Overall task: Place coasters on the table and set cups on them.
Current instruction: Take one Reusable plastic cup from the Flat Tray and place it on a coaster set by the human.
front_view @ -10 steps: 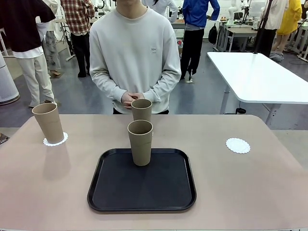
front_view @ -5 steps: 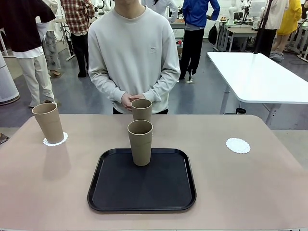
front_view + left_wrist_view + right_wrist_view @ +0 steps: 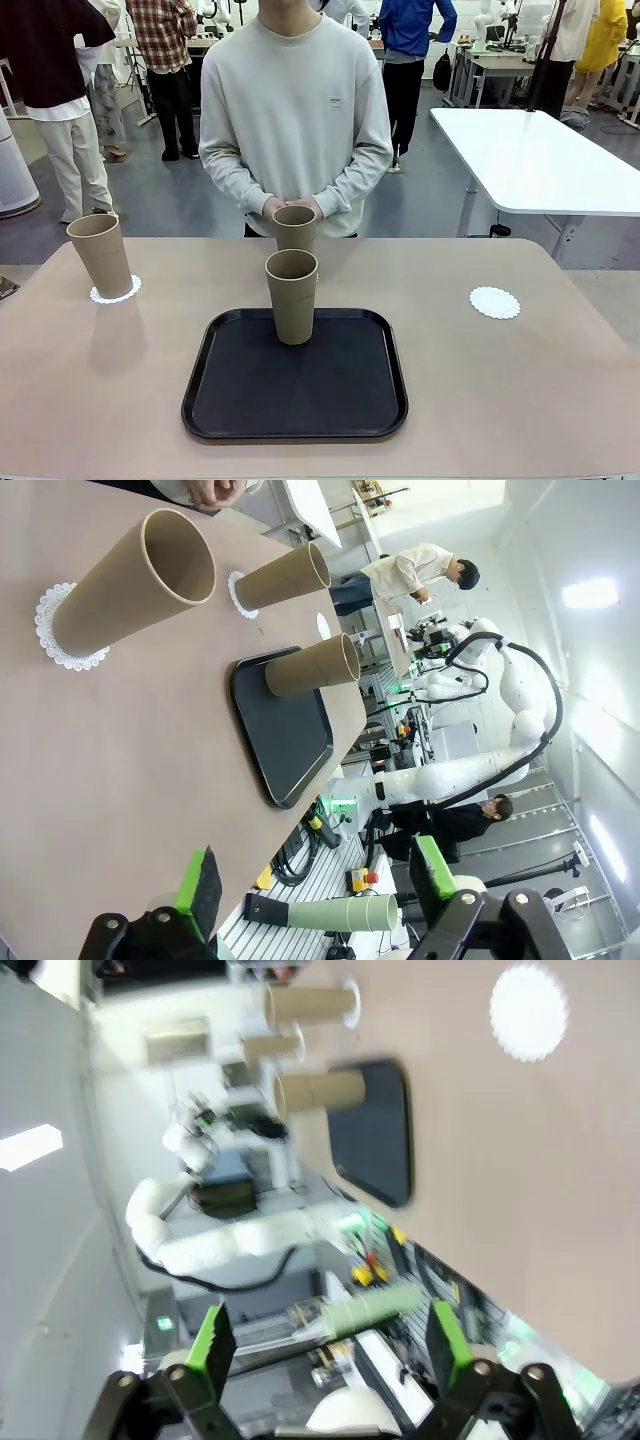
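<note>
From where I stand, two of the three places are set. The left cup (image 3: 100, 255) stands upright on its coaster (image 3: 130, 291) at the left edge of the table (image 3: 520, 400). The far cup (image 3: 294, 228) stands at the middle of the far side, just in front of the person's hands (image 3: 290, 203), which are folded together. The left wrist view shows a lacy coaster under it (image 3: 235, 592).

The third cup (image 3: 291, 300) stands upright at the far end of the black tray (image 3: 230, 400) in the centre of the frame. The bare coaster (image 3: 495, 302) lies alone at the right, well apart from the tray.

The left pincer (image 3: 316, 880) is spread wide and empty, hanging above the table on the near side. The right pincer (image 3: 330, 1345) is just as wide with nothing between its green pads, and the bare coaster shows at the upper right of its view.

So I'd say the step in hand is the last cup. The next move calls for an arm, probably the right one, to come down around the tumbler on the tray and close on its tapered wall. It should then lift the cup clear of the tray's rim and set it centred on the paper without scuffing it aside.
</note>
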You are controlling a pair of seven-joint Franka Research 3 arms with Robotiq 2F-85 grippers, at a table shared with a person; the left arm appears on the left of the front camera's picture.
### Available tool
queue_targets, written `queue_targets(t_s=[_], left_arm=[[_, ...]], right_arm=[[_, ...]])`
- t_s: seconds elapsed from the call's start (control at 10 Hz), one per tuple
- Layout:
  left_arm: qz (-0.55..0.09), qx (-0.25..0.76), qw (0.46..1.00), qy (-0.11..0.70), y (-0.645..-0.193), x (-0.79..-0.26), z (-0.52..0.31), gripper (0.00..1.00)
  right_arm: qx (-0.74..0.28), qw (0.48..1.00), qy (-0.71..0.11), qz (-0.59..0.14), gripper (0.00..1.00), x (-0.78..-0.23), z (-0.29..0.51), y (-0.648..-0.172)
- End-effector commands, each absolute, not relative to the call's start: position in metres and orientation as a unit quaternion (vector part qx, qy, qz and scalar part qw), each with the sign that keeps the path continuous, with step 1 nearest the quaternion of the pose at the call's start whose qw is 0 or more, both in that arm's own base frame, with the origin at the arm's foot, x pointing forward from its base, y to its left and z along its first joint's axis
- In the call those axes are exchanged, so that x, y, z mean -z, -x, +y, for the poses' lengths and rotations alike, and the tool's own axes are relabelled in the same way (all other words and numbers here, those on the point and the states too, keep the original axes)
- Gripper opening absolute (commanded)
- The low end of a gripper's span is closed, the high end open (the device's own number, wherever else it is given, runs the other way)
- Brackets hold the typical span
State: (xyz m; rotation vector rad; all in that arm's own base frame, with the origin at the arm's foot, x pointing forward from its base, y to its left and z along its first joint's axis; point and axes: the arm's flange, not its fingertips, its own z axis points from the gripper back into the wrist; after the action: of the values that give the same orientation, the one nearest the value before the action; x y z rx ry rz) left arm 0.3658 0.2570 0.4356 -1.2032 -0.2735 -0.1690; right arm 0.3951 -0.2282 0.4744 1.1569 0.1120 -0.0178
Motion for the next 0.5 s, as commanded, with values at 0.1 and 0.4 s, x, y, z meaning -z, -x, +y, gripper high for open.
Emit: queue_targets(t_s=[0.1, 0.4], left_arm=[[-0.130, 0.077, 0.811, 0.565, -0.365, -0.436, 0.258, 1.00], [-0.130, 0.077, 0.811, 0.565, -0.365, -0.436, 0.258, 1.00]], right_arm=[[-0.058, 0.906, -0.413, 0.066, 1.00, -0.535, -0.151, -0.425], [-0.098, 0.945, -0.311, 0.008, 1.00, -0.556, -0.026, -0.442]])
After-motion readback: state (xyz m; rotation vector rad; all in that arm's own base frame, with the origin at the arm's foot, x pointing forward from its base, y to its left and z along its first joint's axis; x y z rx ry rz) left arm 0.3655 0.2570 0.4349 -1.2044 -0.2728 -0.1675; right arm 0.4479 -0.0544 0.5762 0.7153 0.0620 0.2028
